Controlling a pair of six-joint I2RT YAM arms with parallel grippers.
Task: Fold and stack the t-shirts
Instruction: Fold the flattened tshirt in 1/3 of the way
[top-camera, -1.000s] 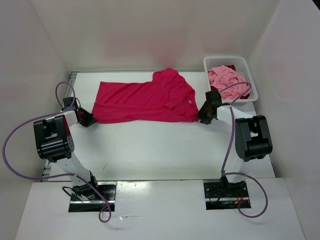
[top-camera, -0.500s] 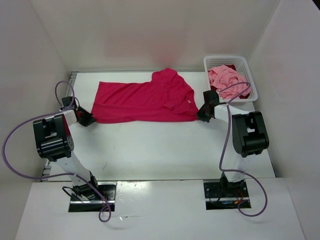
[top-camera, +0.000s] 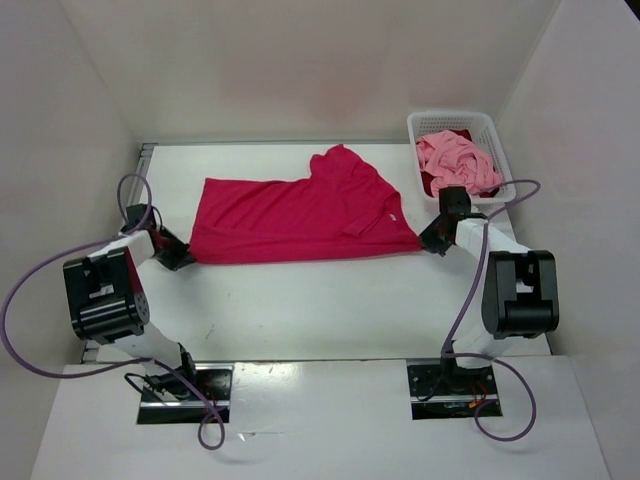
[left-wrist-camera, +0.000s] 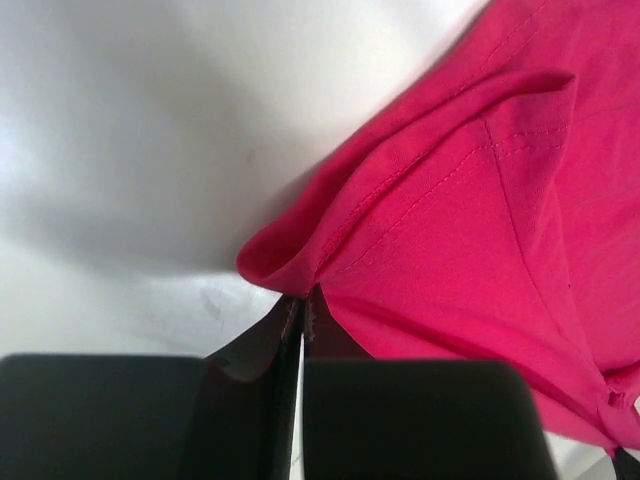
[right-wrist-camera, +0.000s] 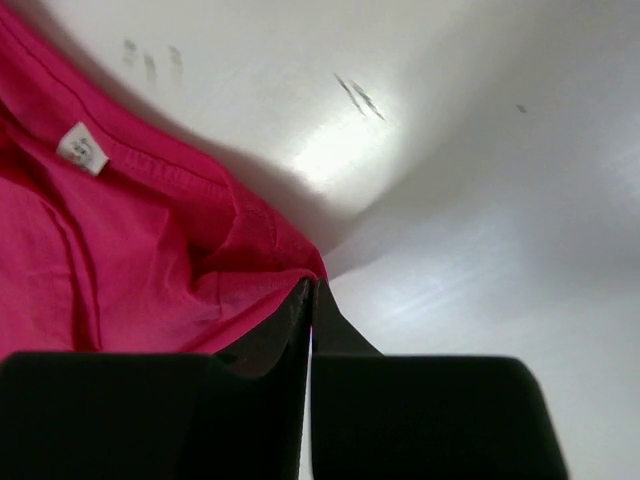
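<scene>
The bright magenta-red t-shirt (top-camera: 300, 210) lies spread across the back half of the table, its collar end to the right. My left gripper (top-camera: 183, 256) is shut on the shirt's near left corner (left-wrist-camera: 290, 268). At the near right corner (right-wrist-camera: 290, 262) my right gripper (top-camera: 430, 243) is shut on the fabric, beside a small white label (right-wrist-camera: 82, 148). The light pink t-shirt (top-camera: 455, 160) lies crumpled in the white basket (top-camera: 505, 170), with the dark crimson t-shirt (top-camera: 430, 182) showing beneath it.
The basket stands at the back right against the white side wall, just behind my right gripper. White walls enclose the table on the left, back and right. Purple cables loop from both arms.
My right gripper closed on the shirt's right corner and moved right, toward the basket. The shirt was pulled rightward and flatter. My left gripper stayed clamped on the left corner.
</scene>
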